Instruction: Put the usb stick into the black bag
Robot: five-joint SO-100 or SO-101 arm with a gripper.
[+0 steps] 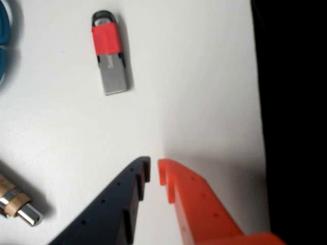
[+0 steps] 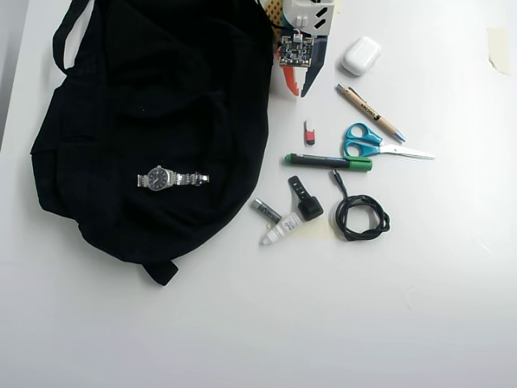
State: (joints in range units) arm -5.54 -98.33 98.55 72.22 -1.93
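Observation:
The usb stick is red with a silvery metal end and a black loop; it lies flat on the white table, ahead and left of my gripper in the wrist view. In the overhead view the stick lies just below the gripper. The jaws, one dark blue and one orange, are nearly closed with a narrow gap and hold nothing. The black bag lies spread on the left, its edge filling the right side of the wrist view.
A wristwatch lies on the bag. A pen, blue scissors, green marker, white case, black cable, grey tube and a whitish capped piece lie around the stick.

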